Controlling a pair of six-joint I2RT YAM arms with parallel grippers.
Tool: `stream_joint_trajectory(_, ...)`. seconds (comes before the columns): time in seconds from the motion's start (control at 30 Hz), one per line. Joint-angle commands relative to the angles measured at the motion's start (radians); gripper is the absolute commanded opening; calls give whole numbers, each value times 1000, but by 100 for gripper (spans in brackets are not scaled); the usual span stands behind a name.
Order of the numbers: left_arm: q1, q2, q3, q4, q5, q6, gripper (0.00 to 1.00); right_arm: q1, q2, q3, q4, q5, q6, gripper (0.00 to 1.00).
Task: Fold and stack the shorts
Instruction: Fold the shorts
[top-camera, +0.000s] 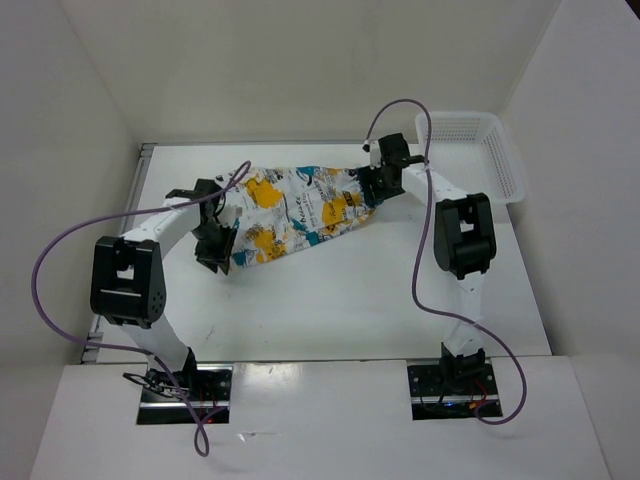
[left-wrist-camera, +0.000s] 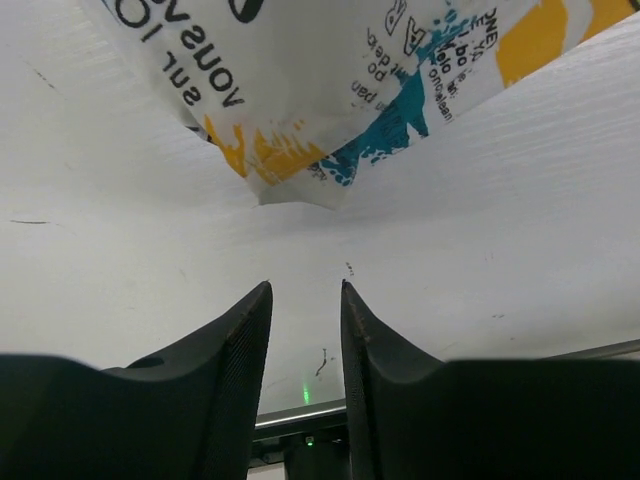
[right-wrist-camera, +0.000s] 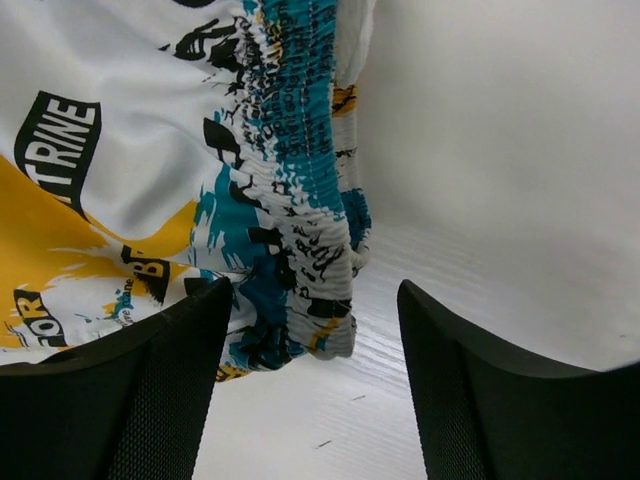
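The shorts (top-camera: 295, 215), white cloth with teal, yellow-orange and black print, lie flat on the table's far middle, stretched between both grippers. I cannot make out a second piece. My left gripper (top-camera: 218, 245) stands at the cloth's near-left corner. In the left wrist view it (left-wrist-camera: 305, 290) is empty, its jaws a narrow gap apart, with the cloth's corner (left-wrist-camera: 300, 170) just ahead on the table. My right gripper (top-camera: 368, 188) is at the cloth's right end. In the right wrist view it (right-wrist-camera: 315, 285) is wide open, with the gathered waistband (right-wrist-camera: 300, 200) just beyond the fingertips.
A white plastic lattice basket (top-camera: 480, 150) stands at the far right corner, beside the right arm. White walls close in the table (top-camera: 330, 300) on the left, back and right. Purple cables loop from both arms.
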Motion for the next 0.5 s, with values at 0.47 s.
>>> stream_joint_trajectory(0.47,23,179,330,123,-2,4,44,-8,154,166,34,-56,83,83)
